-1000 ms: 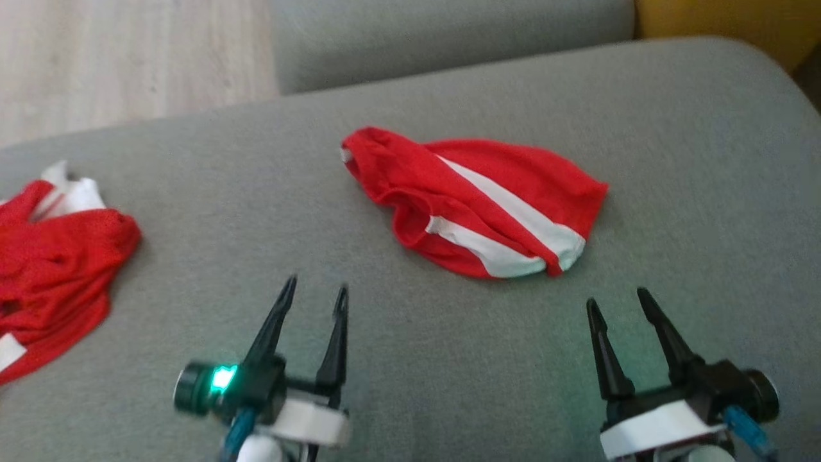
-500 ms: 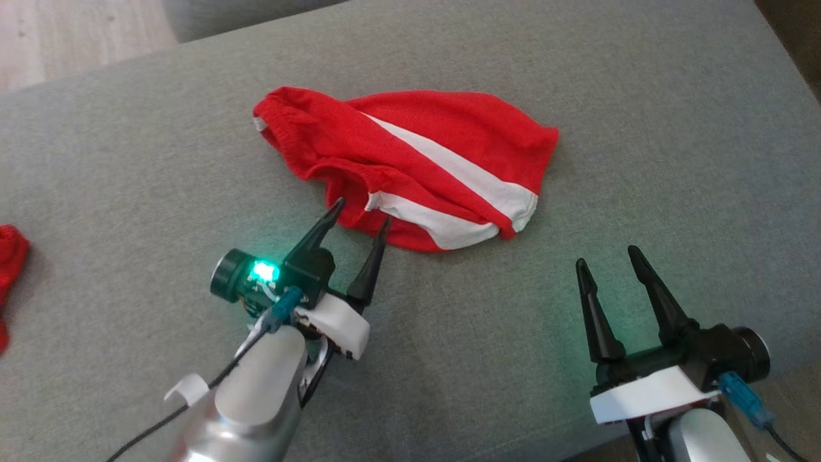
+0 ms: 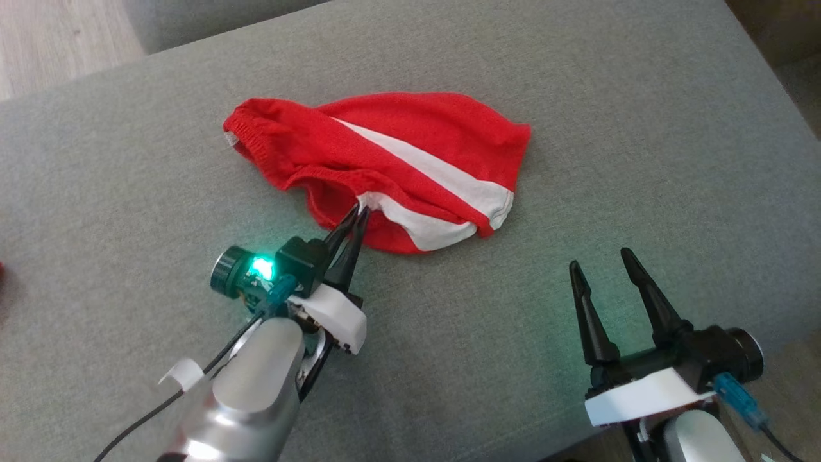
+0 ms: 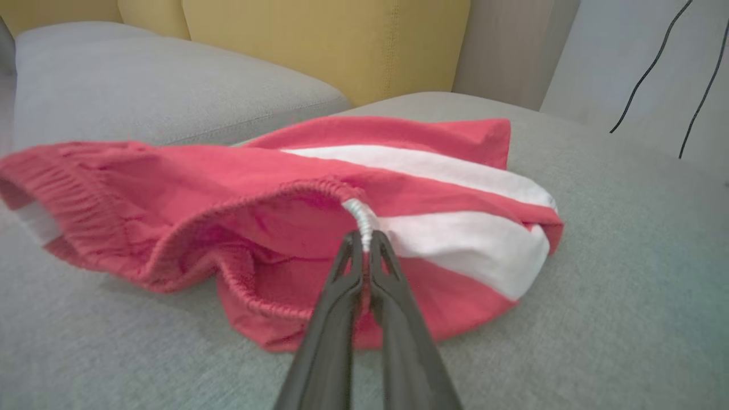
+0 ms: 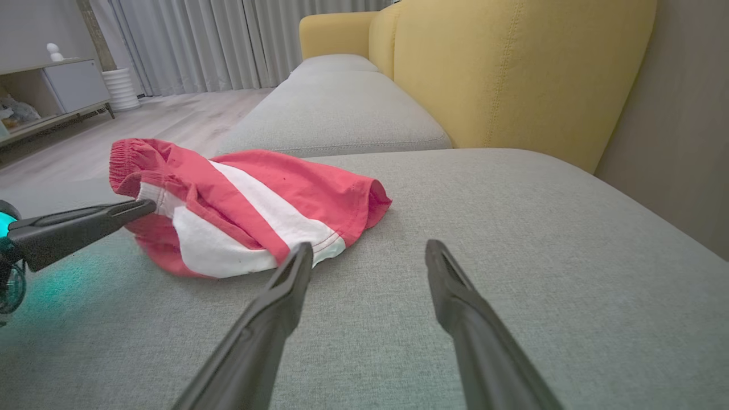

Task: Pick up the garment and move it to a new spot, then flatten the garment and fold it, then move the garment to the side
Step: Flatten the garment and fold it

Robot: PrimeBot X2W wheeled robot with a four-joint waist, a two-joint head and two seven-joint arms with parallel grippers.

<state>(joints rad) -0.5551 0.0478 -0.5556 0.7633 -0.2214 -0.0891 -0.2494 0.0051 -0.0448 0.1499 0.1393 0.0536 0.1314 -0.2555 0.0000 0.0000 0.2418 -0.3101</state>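
Note:
The garment (image 3: 397, 154) is a pair of red shorts with white side stripes, lying crumpled on the grey cushion (image 3: 641, 160). My left gripper (image 3: 360, 214) is shut on its elastic waistband where the white stripe begins. In the left wrist view the two fingers pinch that white edge of the garment (image 4: 433, 171), the gripper (image 4: 363, 242) closed tight. From the right wrist view the garment (image 5: 296, 193) lies ahead to the left, with the left gripper (image 5: 145, 206) at its near edge. My right gripper (image 3: 600, 262) (image 5: 367, 253) is open over bare cushion, to the right of the garment and nearer me.
A yellow sofa back (image 5: 512, 68) rises behind the grey cushion, and a second grey cushion (image 5: 336, 114) lies beyond. Wooden floor (image 3: 58, 32) shows past the far left edge. The cushion's right edge drops off near my right arm.
My left gripper has reached forward to the garment's waistband and closed on it. The head camera has shifted, so the garment sits further left in view. The right gripper has stayed open.

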